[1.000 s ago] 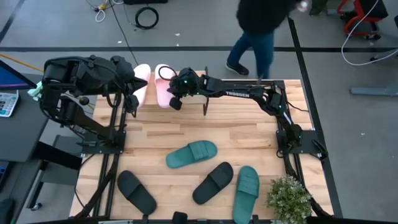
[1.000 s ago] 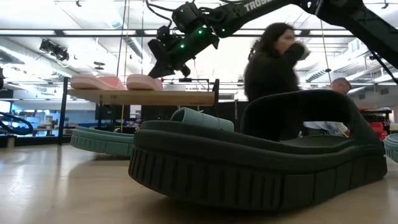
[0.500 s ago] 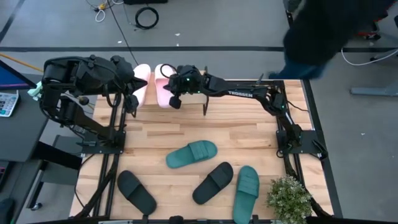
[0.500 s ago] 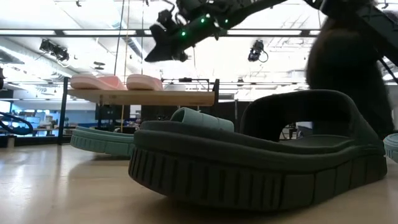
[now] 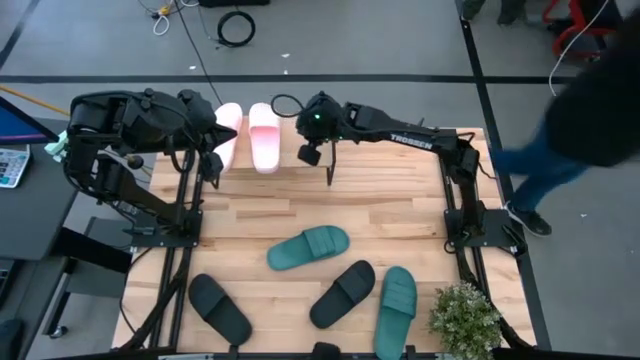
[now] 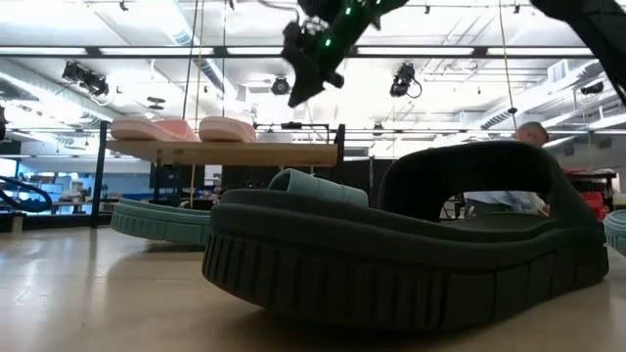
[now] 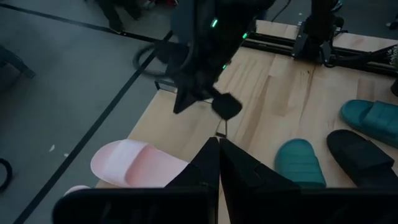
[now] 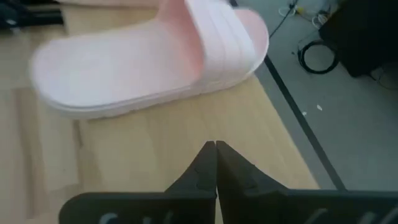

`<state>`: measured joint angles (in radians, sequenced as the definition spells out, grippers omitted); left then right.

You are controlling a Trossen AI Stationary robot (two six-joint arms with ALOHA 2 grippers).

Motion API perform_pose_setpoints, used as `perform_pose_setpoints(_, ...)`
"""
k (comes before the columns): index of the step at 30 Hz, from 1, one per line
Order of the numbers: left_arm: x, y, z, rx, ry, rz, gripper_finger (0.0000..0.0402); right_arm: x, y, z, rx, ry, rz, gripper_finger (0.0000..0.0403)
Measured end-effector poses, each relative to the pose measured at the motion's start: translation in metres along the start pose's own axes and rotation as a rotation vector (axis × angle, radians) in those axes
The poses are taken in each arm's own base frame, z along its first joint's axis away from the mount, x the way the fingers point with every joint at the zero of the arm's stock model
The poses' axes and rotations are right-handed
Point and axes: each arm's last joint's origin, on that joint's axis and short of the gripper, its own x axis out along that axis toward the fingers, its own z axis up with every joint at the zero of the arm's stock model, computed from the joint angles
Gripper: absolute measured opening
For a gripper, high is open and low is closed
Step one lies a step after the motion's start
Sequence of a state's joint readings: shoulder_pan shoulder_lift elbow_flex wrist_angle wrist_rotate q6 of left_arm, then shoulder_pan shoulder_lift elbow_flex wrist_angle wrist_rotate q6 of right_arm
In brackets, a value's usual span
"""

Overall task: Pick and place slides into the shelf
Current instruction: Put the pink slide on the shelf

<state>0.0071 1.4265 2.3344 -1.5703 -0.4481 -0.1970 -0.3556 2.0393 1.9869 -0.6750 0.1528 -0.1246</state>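
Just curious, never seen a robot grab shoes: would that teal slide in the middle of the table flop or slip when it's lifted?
The teal slide looks thick-soled and moulded, so it probably stays stiff. It seems foam-like, so likely light for its size. Its flat sole suggests it would slide rather than roll.

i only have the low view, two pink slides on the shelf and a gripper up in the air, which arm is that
Observer: The right gripper, hanging above the shelf, beside the pink slide nearest it.
Operator: is it holding anything
Observer: No. The right wrist view shows its fingers shut together on nothing, with that slide lying apart on the plank.
Operator: where's the left arm
Observer: The left gripper waits folded at the table's far left corner, by the other pink slide, fingers shut.
Operator: how many slides left on the table
Observer: Four: two teal and two black, all at the near side.
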Motion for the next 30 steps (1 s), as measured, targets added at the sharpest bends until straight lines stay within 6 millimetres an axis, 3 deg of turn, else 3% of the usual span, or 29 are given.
perform_pose_setpoints(8,0.000,0.000,0.000,0.000,-0.001,0.000,0.0023,0.057,-0.002,-0.011,0.016,-0.038,-0.026,0.0001)
perform_pose_setpoints(18,0.000,0.000,0.000,0.012,-0.001,0.000,0.0018,0.102,-0.006,-0.022,0.064,-0.110,0.004,0.0000)
perform_pose_setpoints(24,0.000,0.000,0.000,0.012,-0.001,0.000,0.0020,0.113,0.000,-0.020,0.064,-0.182,0.040,0.0000)
perform_pose_setpoints(30,0.000,0.000,0.000,0.030,-0.001,0.000,0.0023,0.111,0.005,-0.014,0.060,-0.245,0.079,0.0000)
